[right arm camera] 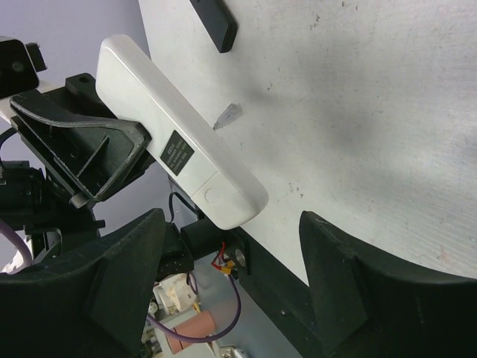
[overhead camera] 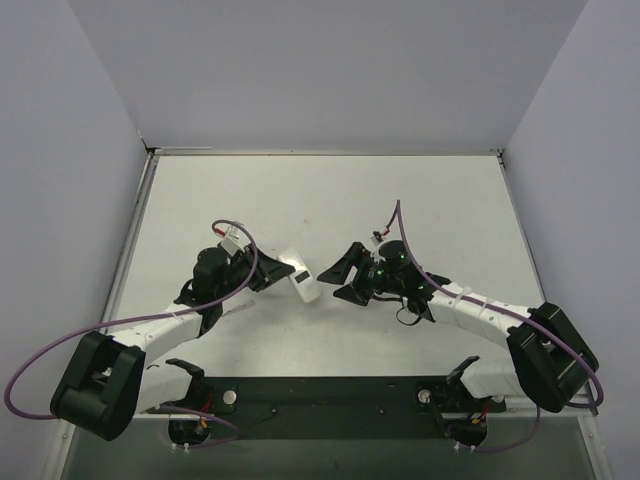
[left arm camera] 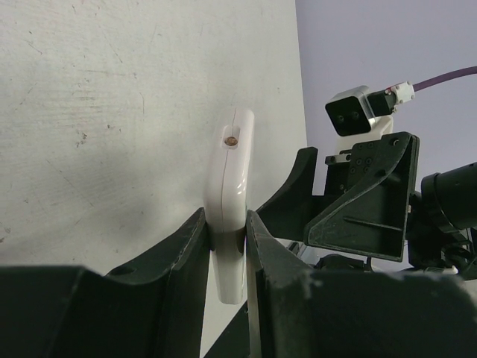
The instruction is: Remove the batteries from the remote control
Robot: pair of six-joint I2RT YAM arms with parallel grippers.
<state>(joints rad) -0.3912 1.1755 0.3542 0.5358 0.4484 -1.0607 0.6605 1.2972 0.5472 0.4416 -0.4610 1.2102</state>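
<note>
Though the small black label [right arm camera: 177, 153] on the white remote control [right arm camera: 179, 130] carries pale writing, it is too small to read. The left gripper [left arm camera: 226, 224] pinches the remote edgewise above the table [right arm camera: 358, 112], and the shut back cover [right arm camera: 212, 195] hides the batteries. The right gripper [right arm camera: 235, 250] stands wide near its end

Left jaws hold the remote [overhead camera: 300, 275], right jaws near.
</note>
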